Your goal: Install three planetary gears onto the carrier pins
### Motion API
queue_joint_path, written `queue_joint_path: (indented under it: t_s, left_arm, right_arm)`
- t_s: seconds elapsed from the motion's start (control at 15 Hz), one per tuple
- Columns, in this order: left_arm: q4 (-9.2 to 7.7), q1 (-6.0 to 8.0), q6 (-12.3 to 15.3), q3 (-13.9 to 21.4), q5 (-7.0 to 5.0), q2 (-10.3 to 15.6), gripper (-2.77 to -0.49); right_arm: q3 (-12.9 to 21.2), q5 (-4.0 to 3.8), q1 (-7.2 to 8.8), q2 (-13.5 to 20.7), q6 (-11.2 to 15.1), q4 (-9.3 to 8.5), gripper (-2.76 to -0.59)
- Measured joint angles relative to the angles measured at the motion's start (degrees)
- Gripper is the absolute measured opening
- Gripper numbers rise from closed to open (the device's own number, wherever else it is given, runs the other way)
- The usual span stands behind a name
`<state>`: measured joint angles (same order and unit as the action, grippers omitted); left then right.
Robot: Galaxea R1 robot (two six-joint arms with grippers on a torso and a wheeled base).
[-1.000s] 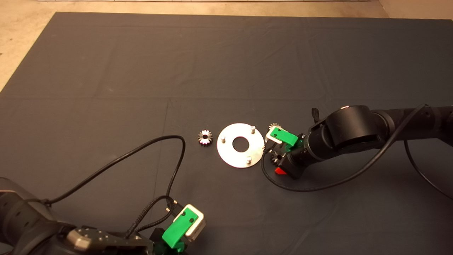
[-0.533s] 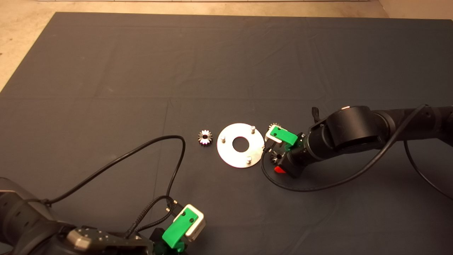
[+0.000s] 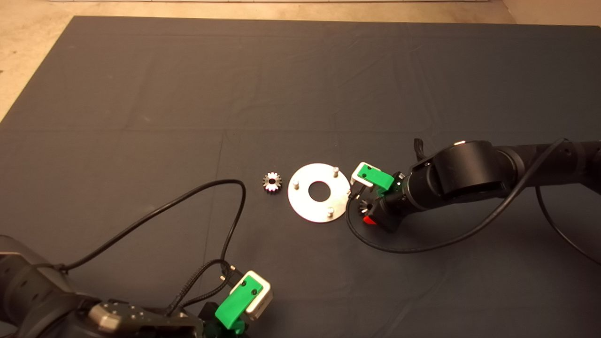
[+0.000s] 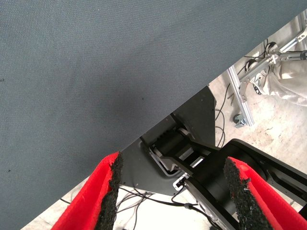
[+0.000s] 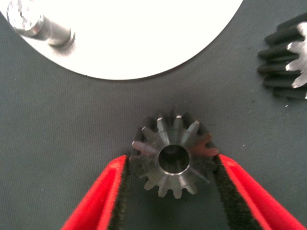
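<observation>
Right gripper (image 5: 172, 191) is down on the mat (image 3: 188, 94) beside the disc (image 3: 319, 193), fingers (image 5: 108, 191) pinching a gear (image 5: 173, 157) from both sides, pads touching its teeth. A second gear (image 5: 288, 62) lies near it; a third gear (image 3: 272, 181) sits alone on the disc's other side. Three gears, three pins (image 3: 335, 172), all pins bare. Left gripper (image 4: 170, 191) waits at the worktop's near edge, fingers spread, holding nothing.
</observation>
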<state>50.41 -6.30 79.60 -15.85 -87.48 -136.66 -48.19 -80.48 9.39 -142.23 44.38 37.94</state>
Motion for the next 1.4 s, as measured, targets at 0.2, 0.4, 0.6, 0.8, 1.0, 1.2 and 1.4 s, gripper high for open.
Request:
queue_joint_path:
  t_s: [0.2,0.4,0.6,0.8,1.0,1.2,1.4]
  left_arm:
    - [0.0,0.0,-0.04,0.0,0.0,0.01,-1.8]
    - [0.0,0.0,-0.12,0.0,0.0,0.02,-1.8]
    - [0.0,0.0,-0.17,0.0,0.0,0.02,-1.8]
    - [0.0,0.0,-0.2,0.0,0.0,0.02,-1.8]
    - [0.0,0.02,-0.2,0.0,0.11,0.04,-1.8]
    - [0.0,0.02,-0.2,0.0,0.27,0.35,-1.8]
    - [0.02,0.02,-0.22,0.0,0.4,0.33,-1.8]
  right_arm:
    - [0.59,-0.11,-0.01,0.0,-0.01,0.69,-2.13]
    - [0.69,-0.09,-0.02,0.0,-0.01,1.08,-2.13]
    - [0.8,-0.09,-0.01,0.02,0.02,1.19,-2.13]
    - [2.54,-0.39,-0.08,0.35,0.02,1.5,-2.13]
    - [2.59,-0.52,-1.37,0.5,-0.01,1.74,-2.13]
    - [2.59,-0.46,-1.6,0.52,-0.56,2.05,-2.13]
    - [2.59,-0.41,-1.6,0.52,-0.86,2.17,-2.13]
